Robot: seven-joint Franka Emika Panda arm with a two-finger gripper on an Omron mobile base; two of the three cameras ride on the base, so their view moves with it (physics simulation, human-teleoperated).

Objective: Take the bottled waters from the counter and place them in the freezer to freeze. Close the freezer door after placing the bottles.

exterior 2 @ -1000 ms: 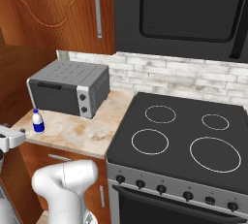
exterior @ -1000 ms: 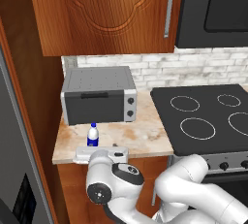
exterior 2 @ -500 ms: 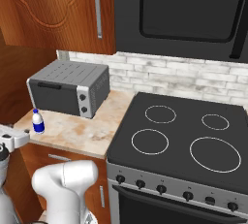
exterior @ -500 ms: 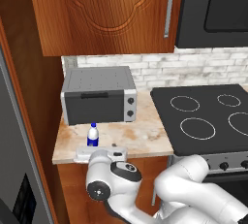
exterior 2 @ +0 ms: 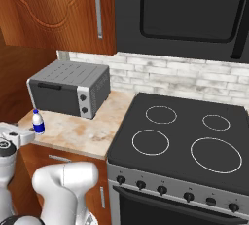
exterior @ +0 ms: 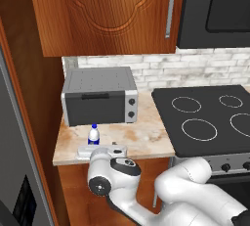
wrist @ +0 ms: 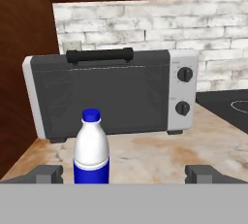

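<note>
Bottled water (wrist: 91,148), white with a blue label and blue cap, stands upright on the counter (exterior: 141,139) close to its front edge, and we see it nearest to us in the hand view, just left of centre. Our gripper (wrist: 125,173) is spread wide with nothing in it; the two finger tips (wrist: 48,173) sit low on either side, and the bottle rises just inside the left one, apart from both. From the left base view the bottle (exterior: 93,134) stands right behind the hand, and from the right base view it (exterior 2: 38,121) is at the counter's left end. Behind the bottle we find the grey toaster oven (wrist: 111,94) with two knobs, against the white brick wall (wrist: 145,24). To the right lies the black stovetop (exterior 2: 185,139).
</note>
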